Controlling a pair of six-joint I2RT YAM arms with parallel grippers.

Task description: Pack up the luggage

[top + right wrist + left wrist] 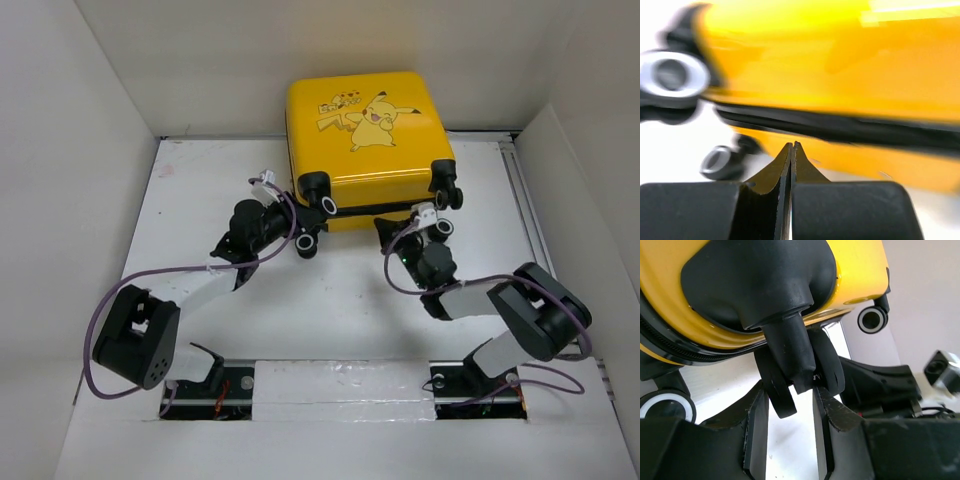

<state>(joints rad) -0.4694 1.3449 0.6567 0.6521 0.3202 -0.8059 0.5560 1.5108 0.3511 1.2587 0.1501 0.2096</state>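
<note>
Yellow suitcase sits top centre of the overhead view, at the far end of the white table. It lies flat with the cartoon side up. Halves look closed, w/ the black zipper seam running along the near edge. Wheels are on the near side, facing both arms.

Left gripper is at the suitcase's near-left corner, centre-left in the overhead view. In the left wrist view its fingers stand apart w/ a black wheel mount dipping between them. Right-hand finger looks to be touching the mount and there's a thin gap on the other side. Can't tell if it's clamped on or just around it. One wheel shows upper right, another at the left edge.

Right gripper is at the near edge right of centre. Its jaws are pressed fully together w/ nothing between them, tips just below the zipper seam. View is blurry, so contact w/ the shell is unclear. A wheel shows upper left, a second lower left.
</note>
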